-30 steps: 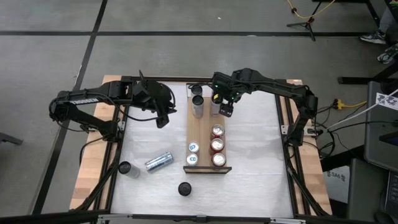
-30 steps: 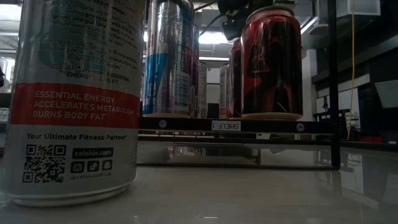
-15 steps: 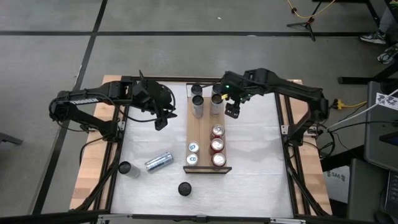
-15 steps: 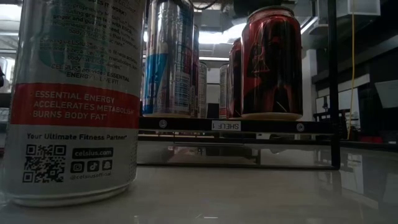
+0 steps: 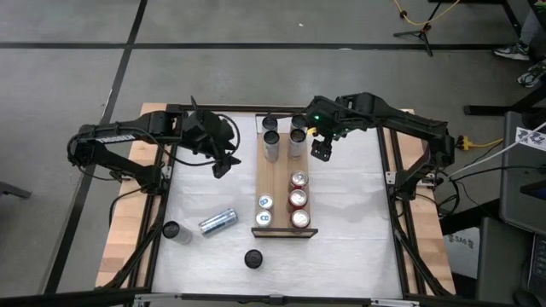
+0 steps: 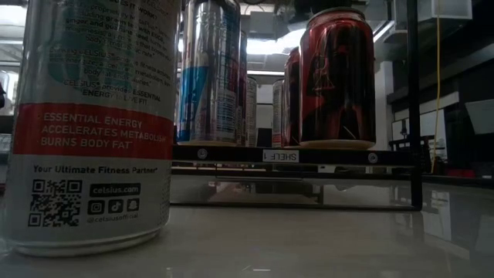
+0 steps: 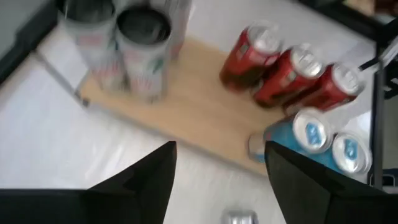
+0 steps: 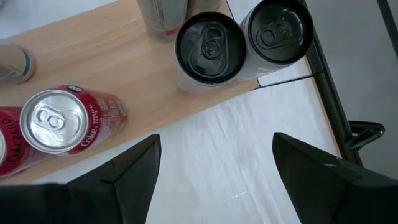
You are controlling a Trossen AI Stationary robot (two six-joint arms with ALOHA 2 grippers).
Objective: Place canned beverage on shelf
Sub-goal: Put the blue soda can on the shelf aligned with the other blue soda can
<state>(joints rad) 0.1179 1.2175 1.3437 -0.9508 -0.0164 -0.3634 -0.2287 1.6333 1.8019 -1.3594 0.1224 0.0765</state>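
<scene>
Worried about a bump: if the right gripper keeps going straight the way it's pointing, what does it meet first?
Probably bare white table: the open right gripper aims just beside the shelf, short of the black-topped can; depth is unclear.

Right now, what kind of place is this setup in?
Probably a robotics lab or workshop. Two arms are mounted on a framed table over a bare grey floor, a wooden shelf holds practice cans, and cables and stands lie around the edges.

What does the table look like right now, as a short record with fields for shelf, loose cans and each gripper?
shelf: holds three red cans, two blue cans, four tall cans at far end
loose cans: lying can, two upright cans, all on table left of or before shelf
left gripper: empty, left of shelf
right gripper: open, empty, right of shelf
</scene>
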